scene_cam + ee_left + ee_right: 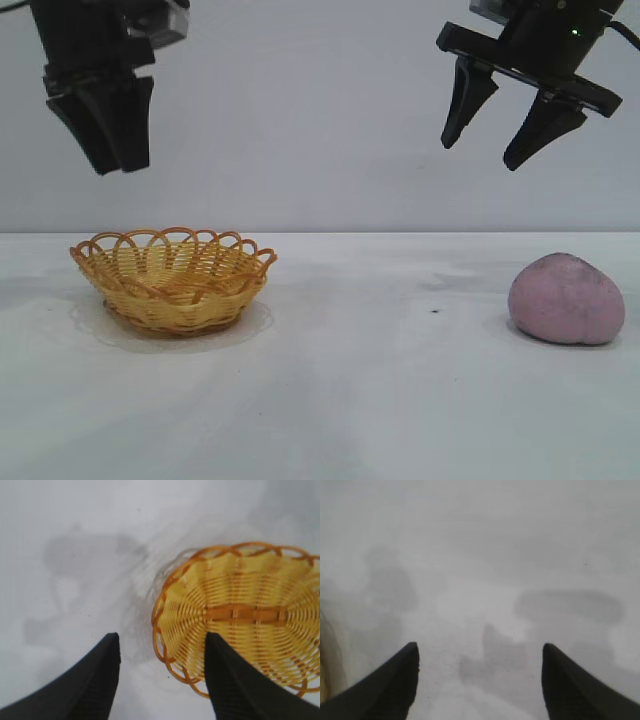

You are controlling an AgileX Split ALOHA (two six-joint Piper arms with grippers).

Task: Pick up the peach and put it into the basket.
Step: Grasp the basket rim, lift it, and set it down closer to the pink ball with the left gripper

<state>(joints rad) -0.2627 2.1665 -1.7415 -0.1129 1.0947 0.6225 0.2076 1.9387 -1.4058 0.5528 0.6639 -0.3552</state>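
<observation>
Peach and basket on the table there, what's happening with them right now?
Nothing is being held yet. The peach sits on the table at the right, apart from the empty basket on the left. The right gripper hangs open above the table, somewhat left of the peach; the left gripper hangs above the basket, also open.
</observation>
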